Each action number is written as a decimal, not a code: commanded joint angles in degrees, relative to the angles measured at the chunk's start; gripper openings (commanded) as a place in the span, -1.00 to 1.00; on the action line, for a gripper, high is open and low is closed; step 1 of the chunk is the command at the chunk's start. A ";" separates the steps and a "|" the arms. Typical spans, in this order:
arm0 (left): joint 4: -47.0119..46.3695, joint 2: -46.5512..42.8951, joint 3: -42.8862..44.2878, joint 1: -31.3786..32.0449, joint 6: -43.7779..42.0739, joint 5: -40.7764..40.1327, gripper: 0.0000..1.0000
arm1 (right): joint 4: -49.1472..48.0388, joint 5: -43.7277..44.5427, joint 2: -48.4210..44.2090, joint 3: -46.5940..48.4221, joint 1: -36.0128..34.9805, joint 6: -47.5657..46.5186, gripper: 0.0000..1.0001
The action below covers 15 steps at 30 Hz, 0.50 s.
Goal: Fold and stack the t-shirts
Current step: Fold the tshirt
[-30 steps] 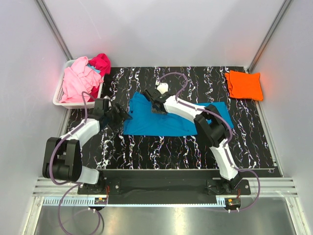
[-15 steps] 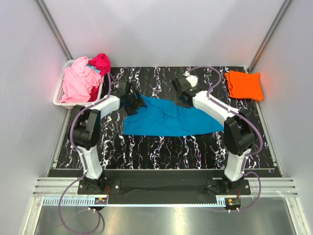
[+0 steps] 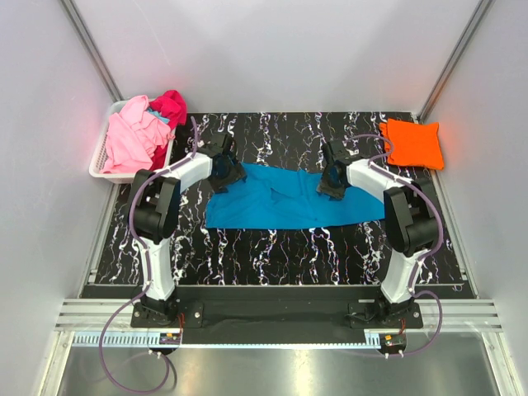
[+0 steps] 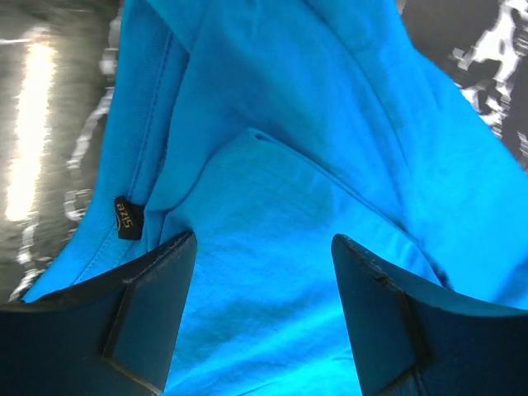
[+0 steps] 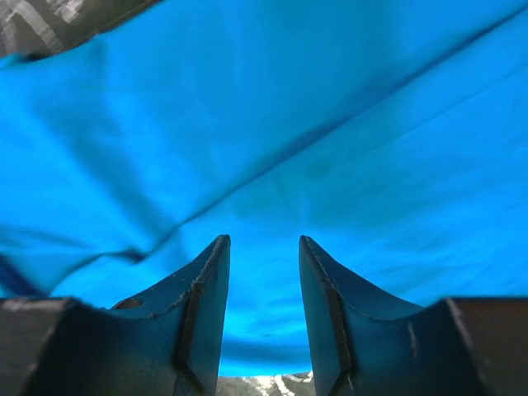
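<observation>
At least five t-shirts at one moment of the fold-and-stack task. The turquoise-blue t-shirt (image 3: 280, 202) lies spread and wrinkled on the tabletop (image 3: 272, 256), just right of the white basket (image 3: 101, 161) and nearer than it. It is judged to be the one in work, since both arms reach to its far edge. The left jaws, on the left arm (image 3: 153, 210), stand wide open over the shirt's end nearest the basket, beside the collar with its dark size label (image 4: 125, 216). Cloth shows between and below them, none of it pinched. The right jaws, on the right arm (image 3: 410, 219), are at the shirt's end away from the basket. They are parted by a narrower gap, with smooth cloth below and no fold visibly caught. This placement at opposite ends suits a tug to straighten the shirt, likely the next step; a grasp of one layer only is the risk. The orange t-shirt (image 3: 411, 143), folded square, rests at the far corner of the tabletop opposite the basket, probably the start of the stack. The light pink t-shirt (image 3: 132, 136), a light blue one and the magenta t-shirt (image 3: 171, 107) lie heaped in the basket, not yet folded.
</observation>
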State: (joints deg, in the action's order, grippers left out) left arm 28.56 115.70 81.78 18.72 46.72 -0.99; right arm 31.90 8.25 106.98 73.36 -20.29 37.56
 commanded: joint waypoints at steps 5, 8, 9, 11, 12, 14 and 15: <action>8.88 1.46 -1.62 -0.53 1.27 -10.16 0.49 | -3.77 -4.91 3.23 0.02 4.73 -0.47 -0.10; 8.97 0.32 -4.34 -1.32 1.53 -10.78 0.49 | -3.69 -5.44 5.08 0.90 5.44 -0.56 -0.11; 8.97 -0.03 -5.04 -1.84 1.62 -11.04 0.49 | -3.77 -5.61 5.43 1.17 5.53 -0.47 -0.12; 8.18 -1.17 -6.89 -2.37 1.53 -9.47 0.49 | -3.77 -5.35 6.22 1.08 5.79 0.05 -0.13; 8.18 -1.35 -7.33 -2.46 1.45 -9.46 0.48 | -3.69 -5.18 6.31 0.99 5.97 0.23 -0.13; 8.36 -2.14 -7.86 -2.46 1.97 -9.38 0.49 | -3.43 -5.00 6.40 0.73 6.14 0.49 -0.13; 8.44 -2.84 -8.21 -2.46 2.23 -9.72 0.49 | -3.34 -4.83 6.31 0.55 6.58 0.84 -0.14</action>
State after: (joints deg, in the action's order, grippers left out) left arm 31.33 112.29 77.19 17.12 48.51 -7.81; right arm 28.32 3.27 111.09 73.95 -14.59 37.69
